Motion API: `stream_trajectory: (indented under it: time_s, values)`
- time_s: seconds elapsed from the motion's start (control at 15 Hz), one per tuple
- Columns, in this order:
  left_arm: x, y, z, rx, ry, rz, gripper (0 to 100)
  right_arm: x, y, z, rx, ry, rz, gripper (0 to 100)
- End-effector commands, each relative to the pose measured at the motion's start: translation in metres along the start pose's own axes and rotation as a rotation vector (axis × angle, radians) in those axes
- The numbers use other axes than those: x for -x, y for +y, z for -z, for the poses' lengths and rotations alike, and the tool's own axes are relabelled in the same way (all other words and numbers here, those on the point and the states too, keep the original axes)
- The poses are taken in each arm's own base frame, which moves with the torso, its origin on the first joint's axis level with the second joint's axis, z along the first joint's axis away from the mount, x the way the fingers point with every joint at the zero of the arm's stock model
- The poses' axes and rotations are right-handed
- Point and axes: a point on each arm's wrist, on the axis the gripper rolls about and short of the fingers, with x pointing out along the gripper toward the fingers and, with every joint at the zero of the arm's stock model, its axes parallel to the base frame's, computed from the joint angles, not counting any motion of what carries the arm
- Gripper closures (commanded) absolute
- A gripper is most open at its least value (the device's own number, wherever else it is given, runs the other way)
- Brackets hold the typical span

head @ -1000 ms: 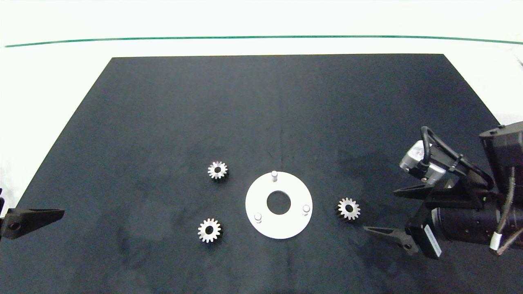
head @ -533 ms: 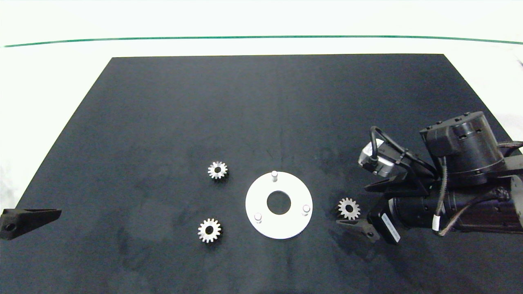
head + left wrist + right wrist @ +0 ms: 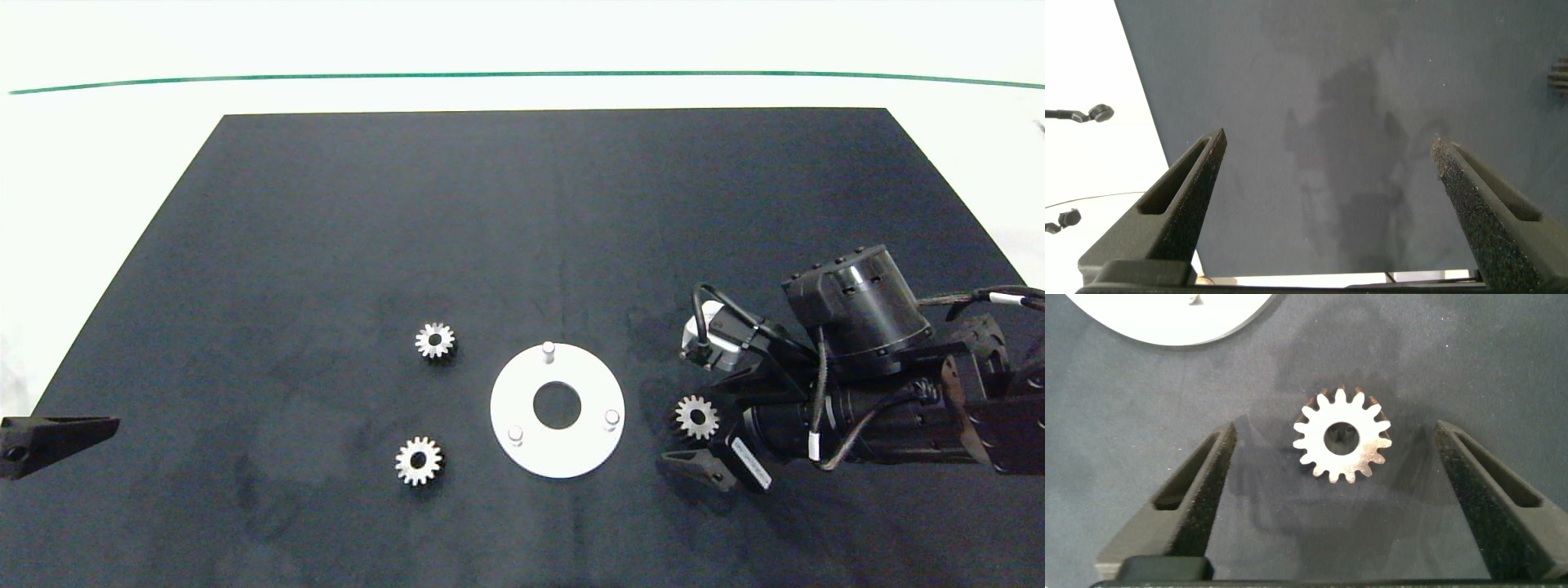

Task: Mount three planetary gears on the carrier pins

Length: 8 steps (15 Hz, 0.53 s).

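Your right gripper (image 3: pixel 700 431) sits low in the right part of the head view, its fingers spread wide with one small silvery gear (image 3: pixel 696 417) between them. In the right wrist view that gear (image 3: pixel 1342 439) lies flat on the mat, centred between the two grey fingers (image 3: pixel 1196 490), and clear mat shows on both sides of it, so neither finger touches it. You are holding nothing there.

Just beside this gear, toward the middle of the frame, lies the white disc (image 3: pixel 522 384), flat on the black mat (image 3: pixel 522 229). Its edge (image 3: pixel 1176 327) also shows in the right wrist view, near the gear but apart from it. Three short whitish pins stand on the disc around its large centre hole: one at the upper side (image 3: pixel 548 350), one at the lower left (image 3: pixel 515 434), one at the lower right (image 3: pixel 611 419). All three pins are bare; no gear sits on any of them.

The other two gears lie on the mat left of the disc, one at its upper left (image 3: pixel 434 340) and one at its lower left (image 3: pixel 418 461), each apart from the disc.

Your left gripper (image 3: pixel 1331 151) is parked at the far left edge of the head view, over the mat's lower left edge. Its fingers stand wide apart with only mat between them.
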Motion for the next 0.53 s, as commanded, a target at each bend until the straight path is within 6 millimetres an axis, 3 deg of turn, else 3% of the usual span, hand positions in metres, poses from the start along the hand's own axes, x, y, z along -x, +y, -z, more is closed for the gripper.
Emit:
stream_trajectory:
  time_s: [0.07, 0.53]
  values:
    - [0.0016, -0.0001, 0.0007, -0.001, -0.002, -0.001, 0, -0.0007, -0.0005, 0.0005, 0.004, 0.011, 0.027, 9]
    - [0.0041, -0.0004, 0.0010, -0.002, -0.011, -0.003, 0, -0.0040, -0.0004, 0.0005, 0.030, 0.023, 0.043, 24]
